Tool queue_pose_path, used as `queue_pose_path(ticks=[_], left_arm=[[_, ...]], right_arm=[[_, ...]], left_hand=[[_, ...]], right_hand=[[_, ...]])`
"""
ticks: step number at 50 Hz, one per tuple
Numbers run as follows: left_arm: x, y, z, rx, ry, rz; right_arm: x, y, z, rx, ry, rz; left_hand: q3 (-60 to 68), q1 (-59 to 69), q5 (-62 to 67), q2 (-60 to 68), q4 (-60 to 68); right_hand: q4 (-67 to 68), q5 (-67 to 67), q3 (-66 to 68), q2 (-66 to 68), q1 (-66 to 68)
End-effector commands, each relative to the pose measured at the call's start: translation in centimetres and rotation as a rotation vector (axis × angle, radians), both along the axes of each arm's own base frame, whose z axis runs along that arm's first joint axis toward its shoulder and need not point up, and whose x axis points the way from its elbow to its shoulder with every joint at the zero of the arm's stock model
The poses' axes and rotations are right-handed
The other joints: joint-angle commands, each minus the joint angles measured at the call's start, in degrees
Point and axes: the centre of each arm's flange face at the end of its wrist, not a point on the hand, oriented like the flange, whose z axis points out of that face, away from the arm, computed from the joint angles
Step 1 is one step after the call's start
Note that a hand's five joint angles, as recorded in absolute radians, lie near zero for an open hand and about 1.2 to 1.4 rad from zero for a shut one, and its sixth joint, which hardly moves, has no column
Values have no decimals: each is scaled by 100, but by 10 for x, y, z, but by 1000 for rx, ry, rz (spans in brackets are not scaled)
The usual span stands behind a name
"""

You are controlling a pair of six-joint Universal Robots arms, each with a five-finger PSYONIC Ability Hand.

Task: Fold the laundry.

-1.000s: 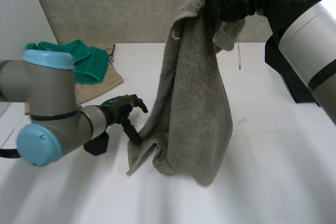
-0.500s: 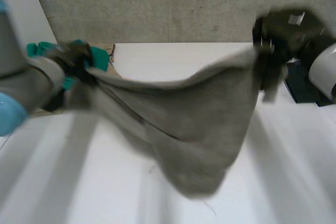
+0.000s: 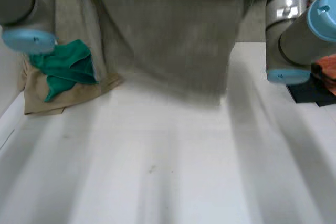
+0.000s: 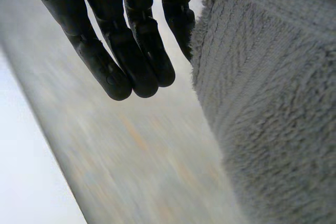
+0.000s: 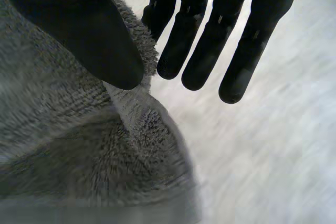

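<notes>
The grey towel (image 3: 168,35) is hanging spread wide between the two arms, above the far part of the table (image 3: 168,171). The right robot hand (image 5: 210,35) is pinching a towel corner under its thumb (image 5: 84,30), fingers straight. The left robot hand (image 4: 126,40) is holding the opposite end at its thumb side, fingers straight too. A green cloth (image 3: 65,69) is lying on a tan cloth (image 3: 52,98) near the left arm.
</notes>
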Motion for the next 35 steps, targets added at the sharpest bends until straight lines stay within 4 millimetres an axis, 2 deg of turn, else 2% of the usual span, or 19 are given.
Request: queue_pose_path(ticks=[1, 3, 4, 7, 8, 11, 12, 15, 16, 19, 20, 26, 27, 28, 31, 35], left_arm=[[9, 4, -7, -13, 41, -4], [14, -1, -22, 30, 29, 10], [20, -4, -38, 81, 14, 22], [28, -6, -63, 160, -9, 40], [31, -4, -81, 215, -29, 42], [32, 3, -109, 296, -66, 34], [32, 8, -127, 348, -93, 16], [31, 16, -157, 435, -142, -13], [32, 22, -175, 485, -179, -21], [35, 27, -202, 548, -240, -25], [38, 30, -218, 589, -282, -17], [50, 25, -262, 677, -430, 43], [51, 23, -266, 685, -446, 50], [53, 22, -273, 696, -475, 60], [55, 20, -281, 713, -507, 68], [61, 14, -287, 727, -523, 87]], right_arm=[[1, 15, 11, -117, -44, 44], [0, 17, -2, -81, -7, 67], [0, 17, -8, -62, 7, 75], [-4, 19, -34, 38, 67, 110], [-8, 21, -50, 109, 101, 123], [-15, 24, -76, 228, 153, 140], [-18, 27, -96, 314, 188, 158], [-23, 36, -125, 443, 237, 186], [-26, 41, -144, 527, 264, 201], [-31, 49, -170, 640, 297, 217], [-34, 52, -183, 699, 313, 219], [-41, 62, -215, 823, 372, 216], [-42, 62, -216, 824, 378, 213], [-43, 62, -219, 832, 386, 210], [-45, 63, -219, 835, 394, 204], [-46, 65, -220, 844, 399, 201]], left_hand=[[1198, 1279, 1348, 1152, 1142], [1198, 1279, 1348, 1152, 1142], [1198, 1279, 1348, 1152, 1142], [1198, 1279, 1348, 1152, 1142], [1198, 1279, 1348, 1152, 1142], [1198, 1279, 1348, 1152, 1142], [1198, 1279, 1348, 1152, 1142], [1198, 1279, 1348, 1152, 1142], [1198, 1279, 1348, 1152, 1142], [1198, 1279, 1348, 1152, 1142], [1167, 1247, 1316, 1121, 1110], [831, 912, 981, 785, 774], [630, 711, 780, 584, 574], [-154, -74, -5, -201, -211], [-1538, -1458, -1389, -1585, -1595], [-2129, -2048, -1980, -2175, -2186]], right_hand=[[1117, 1199, 1172, 1226, 1566], [1117, 1199, 1172, 1226, 1566], [1117, 1199, 1172, 1226, 1566], [1117, 1199, 1172, 1226, 1566], [1117, 1199, 1172, 1226, 1566], [1117, 1199, 1172, 1226, 1566], [1117, 1199, 1172, 1226, 1566], [1117, 1199, 1172, 1226, 1566], [1117, 1199, 1172, 1226, 1566], [1117, 1199, 1172, 1226, 1566], [1117, 1199, 1172, 1226, 1566], [1117, 1199, 1172, 1226, 1566], [1117, 1199, 1172, 1226, 1566], [1117, 1199, 1172, 1226, 1566], [1117, 1199, 1172, 1226, 1566], [1117, 1199, 1172, 1226, 1566]])
